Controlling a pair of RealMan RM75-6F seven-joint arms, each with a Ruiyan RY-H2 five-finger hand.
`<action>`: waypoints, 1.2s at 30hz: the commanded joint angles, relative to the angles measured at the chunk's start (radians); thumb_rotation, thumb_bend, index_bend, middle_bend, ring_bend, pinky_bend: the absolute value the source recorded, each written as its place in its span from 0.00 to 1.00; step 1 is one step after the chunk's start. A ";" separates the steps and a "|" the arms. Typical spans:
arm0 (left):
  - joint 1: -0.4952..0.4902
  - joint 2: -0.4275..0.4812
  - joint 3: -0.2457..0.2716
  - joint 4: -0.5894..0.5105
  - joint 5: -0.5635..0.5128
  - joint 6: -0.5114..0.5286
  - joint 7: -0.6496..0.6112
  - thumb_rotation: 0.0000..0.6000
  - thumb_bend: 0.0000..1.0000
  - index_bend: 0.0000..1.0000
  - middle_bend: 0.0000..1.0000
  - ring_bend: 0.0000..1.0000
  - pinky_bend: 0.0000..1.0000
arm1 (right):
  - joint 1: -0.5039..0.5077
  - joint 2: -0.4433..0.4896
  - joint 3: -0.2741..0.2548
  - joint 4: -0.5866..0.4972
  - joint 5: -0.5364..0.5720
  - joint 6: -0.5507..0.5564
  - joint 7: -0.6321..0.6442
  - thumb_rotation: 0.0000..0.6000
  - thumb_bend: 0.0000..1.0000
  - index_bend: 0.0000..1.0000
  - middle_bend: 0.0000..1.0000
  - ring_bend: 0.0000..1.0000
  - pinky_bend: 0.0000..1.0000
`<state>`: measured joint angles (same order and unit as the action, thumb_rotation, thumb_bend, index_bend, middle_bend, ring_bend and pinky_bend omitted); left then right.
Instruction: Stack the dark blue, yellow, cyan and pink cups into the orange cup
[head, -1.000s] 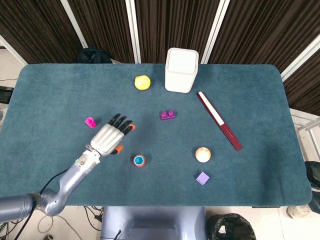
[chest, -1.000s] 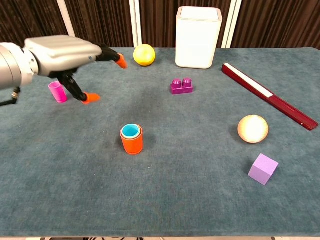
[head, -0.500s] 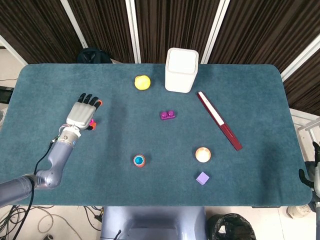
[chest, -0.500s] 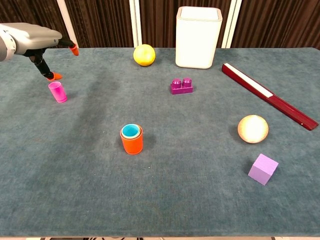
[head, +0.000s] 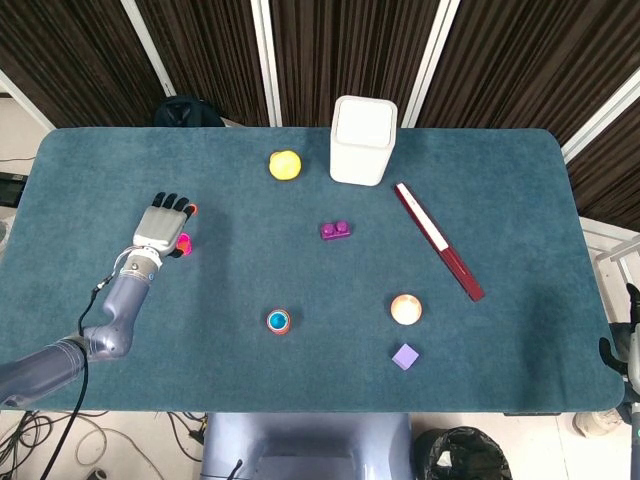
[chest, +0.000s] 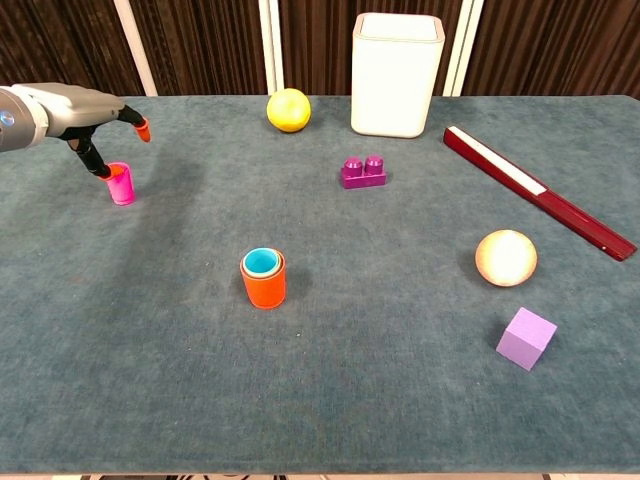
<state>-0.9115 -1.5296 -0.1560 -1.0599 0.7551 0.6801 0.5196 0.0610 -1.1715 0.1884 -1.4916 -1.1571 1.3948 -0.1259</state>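
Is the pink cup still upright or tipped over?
Upright: the pink cup stands on its base, open rim up, with the left hand right at its rim.

Left hand (chest: 75, 108) over cup (chest: 121, 184) at table's (chest: 330, 400) left; nested cups (chest: 264, 277) near centre-front.

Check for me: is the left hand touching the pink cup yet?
Touching, it seems. In the chest view an orange fingertip of the left hand meets the rim of the pink cup with no visible gap. The head view only shows the hand overlapping the cup.
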 joint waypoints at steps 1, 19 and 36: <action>0.006 0.014 -0.004 -0.023 0.020 0.003 -0.026 1.00 0.27 0.24 0.10 0.00 0.00 | -0.001 0.001 0.000 -0.001 -0.002 0.001 0.003 1.00 0.42 0.04 0.00 0.04 0.02; 0.027 0.102 0.028 -0.131 0.021 0.017 -0.030 1.00 0.27 0.40 0.17 0.00 0.00 | -0.001 0.007 -0.003 -0.008 -0.008 -0.005 0.021 1.00 0.42 0.04 0.00 0.04 0.02; 0.012 0.068 0.049 -0.103 -0.008 0.038 0.012 1.00 0.27 0.36 0.17 0.00 0.00 | -0.003 0.011 -0.001 -0.009 -0.003 -0.005 0.025 1.00 0.42 0.04 0.00 0.04 0.02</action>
<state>-0.8978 -1.4585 -0.1072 -1.1659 0.7483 0.7169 0.5304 0.0580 -1.1607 0.1878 -1.5011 -1.1598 1.3898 -0.1013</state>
